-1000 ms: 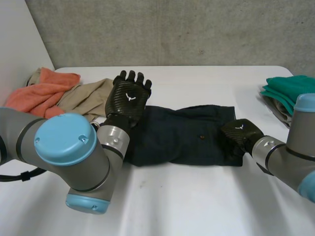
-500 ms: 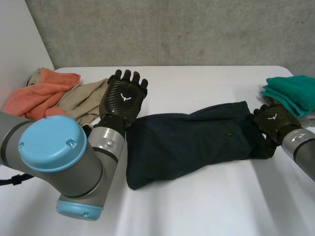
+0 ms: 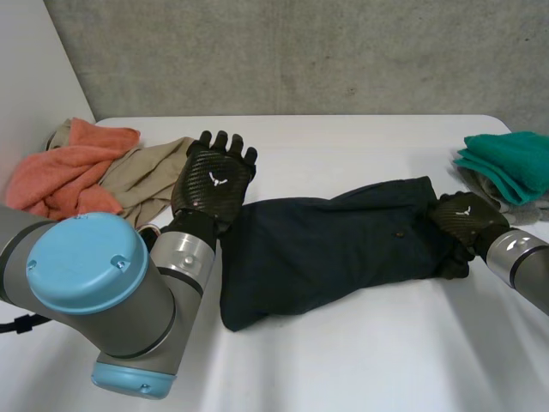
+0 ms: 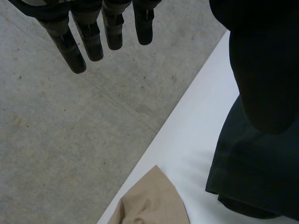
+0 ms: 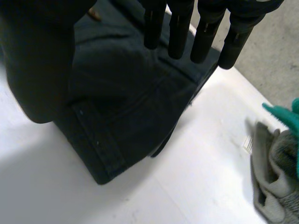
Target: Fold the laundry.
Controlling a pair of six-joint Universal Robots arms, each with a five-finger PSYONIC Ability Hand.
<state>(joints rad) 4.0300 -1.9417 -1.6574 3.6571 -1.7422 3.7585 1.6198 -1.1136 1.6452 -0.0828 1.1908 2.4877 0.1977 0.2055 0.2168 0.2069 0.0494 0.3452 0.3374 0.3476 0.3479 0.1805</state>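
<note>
Head view: the dark blue garment [image 3: 334, 245] lies rumpled and slanted across the middle of the white table [image 3: 343, 360], long axis running left to right. The left hand [image 3: 213, 178] is raised just beside the garment's left end, with its back toward the camera. Its wrist view settles the state: fingers [image 4: 93, 44] straight and spread, nothing in them, with the garment's hem off to the thumb side and a corner of the tan cloth [image 3: 146, 176] on the table nearby. The right hand [image 3: 463, 221] sits at the garment's right end. From above I can't read its grip, but the right wrist view has the fingers [image 5: 178, 32] straight over the dark fabric with nothing pinched — a relaxed, empty hand. That view also picks out a stitched hem and a grey cloth [image 5: 273, 191] beside the teal cloth [image 3: 510, 159]. An orange cloth [image 3: 69, 163] is heaped against the tan one at the table's far left corner.
</note>
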